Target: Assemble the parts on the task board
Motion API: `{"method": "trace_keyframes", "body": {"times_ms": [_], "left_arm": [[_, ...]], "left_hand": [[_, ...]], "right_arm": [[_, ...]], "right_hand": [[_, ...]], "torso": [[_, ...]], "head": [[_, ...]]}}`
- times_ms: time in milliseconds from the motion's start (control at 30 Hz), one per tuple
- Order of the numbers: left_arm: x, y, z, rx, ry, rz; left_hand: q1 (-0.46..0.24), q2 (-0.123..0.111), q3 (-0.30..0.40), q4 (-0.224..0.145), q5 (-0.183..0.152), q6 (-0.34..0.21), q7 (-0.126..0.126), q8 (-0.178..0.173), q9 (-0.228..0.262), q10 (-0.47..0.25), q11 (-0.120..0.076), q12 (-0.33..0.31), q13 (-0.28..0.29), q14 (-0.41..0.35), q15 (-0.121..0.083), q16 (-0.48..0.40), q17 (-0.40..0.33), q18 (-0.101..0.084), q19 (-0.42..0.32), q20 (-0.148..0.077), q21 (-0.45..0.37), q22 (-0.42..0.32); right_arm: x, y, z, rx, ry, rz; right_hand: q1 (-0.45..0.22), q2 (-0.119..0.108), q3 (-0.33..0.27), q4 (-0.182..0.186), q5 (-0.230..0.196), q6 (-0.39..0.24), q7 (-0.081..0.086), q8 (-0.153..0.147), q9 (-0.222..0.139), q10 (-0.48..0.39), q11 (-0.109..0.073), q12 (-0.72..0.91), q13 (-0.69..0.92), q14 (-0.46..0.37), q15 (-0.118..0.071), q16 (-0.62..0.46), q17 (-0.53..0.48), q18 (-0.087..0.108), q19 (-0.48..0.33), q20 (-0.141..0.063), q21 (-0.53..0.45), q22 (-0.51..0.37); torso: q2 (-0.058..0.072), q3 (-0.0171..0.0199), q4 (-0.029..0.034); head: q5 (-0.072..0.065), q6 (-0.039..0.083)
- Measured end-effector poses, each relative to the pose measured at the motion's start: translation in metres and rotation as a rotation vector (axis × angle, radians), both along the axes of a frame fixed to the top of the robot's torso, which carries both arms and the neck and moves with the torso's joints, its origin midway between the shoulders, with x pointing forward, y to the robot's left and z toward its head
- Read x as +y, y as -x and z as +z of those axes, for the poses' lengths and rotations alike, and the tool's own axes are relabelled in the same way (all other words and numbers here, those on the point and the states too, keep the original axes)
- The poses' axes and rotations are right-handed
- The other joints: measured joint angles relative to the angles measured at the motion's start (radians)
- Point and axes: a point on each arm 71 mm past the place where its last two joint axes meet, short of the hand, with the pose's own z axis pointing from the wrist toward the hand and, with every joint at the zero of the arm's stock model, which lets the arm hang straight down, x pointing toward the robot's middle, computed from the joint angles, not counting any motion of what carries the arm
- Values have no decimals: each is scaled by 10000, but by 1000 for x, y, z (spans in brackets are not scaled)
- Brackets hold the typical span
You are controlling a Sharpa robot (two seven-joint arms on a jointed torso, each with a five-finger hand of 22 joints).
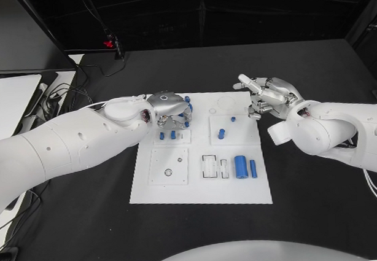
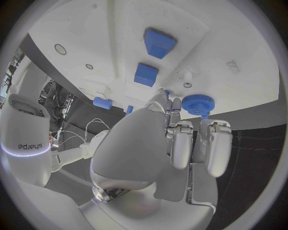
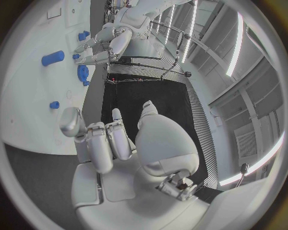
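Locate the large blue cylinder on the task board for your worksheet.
In the head view the large blue cylinder lies on the task board, toward its near right side, beside a thinner blue pin.

I see a black tabletop [image 1: 91,231], white task board [image 1: 203,194] lying flat at its middle, loose cables [image 1: 56,93] trailing across my far-left corner

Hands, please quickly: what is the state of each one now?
Left hand: over the task board, cannot tell if it holds a part.
Right hand: open, holding nothing.
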Motion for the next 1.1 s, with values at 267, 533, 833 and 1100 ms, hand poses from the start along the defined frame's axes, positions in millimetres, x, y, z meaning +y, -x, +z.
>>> {"method": "trace_keyframes", "body": {"times_ms": [267, 533, 833, 1100], "left_arm": [[-1, -2, -1, 38, -113, 63], [-1, -3, 0, 96, -187, 109], [-2, -4, 1, 134, -252, 142], [-2, -5, 1, 146, -274, 142]], "left_hand": [[38, 38, 104, -25, 0, 35, 35, -50, -26, 0, 0, -9, 0, 0, 0, 0, -1, 0, 0, 0, 0, 0], [38, 37, 186, 4, 0, 142, -1, -50, -26, 141, -18, -55, -22, 0, 0, 0, -1, 0, 0, 0, 0, -1], [37, 37, 214, 31, 0, 199, 14, -50, -37, 198, -51, -63, -2, 0, 1, 0, -2, 0, 0, 0, 0, -1], [32, 32, 214, 31, -39, 199, 14, -107, -73, 199, -52, -140, 2, 0, 1, 0, -2, 0, 0, 0, 0, -1]], "right_arm": [[0, 0, 0, 13, 2, 6], [0, 0, 0, 25, 7, 3], [1, 0, 0, 37, 7, 14], [0, 0, 0, 50, 11, 10]], "right_hand": [[0, 0, 0, 0, 0, 0, 0, 0, 0, 0, 0, 0, 0, 0, 0, 0, 0, 0, 0, 0, 0, 0], [0, 0, 0, 0, 0, -35, -34, 0, -13, 0, 0, 0, 0, 0, 0, 0, 0, 0, 0, 0, 0, 0], [0, 0, 0, 0, 0, -34, -33, 0, -12, 0, 0, 0, 0, 0, 0, 0, 0, 0, 0, 0, -1, 0], [0, 0, 0, 0, 0, -34, -33, 0, -11, 0, 0, 0, 0, 0, 0, 0, 0, -1, 0, 0, -1, 0]], "torso": [[0, -1, -1], [0, -1, -1], [0, 1, -1], [3, 1, -3]], "head": [[1, -14], [-8, -31], [-6, -41], [-20, -63]]}}
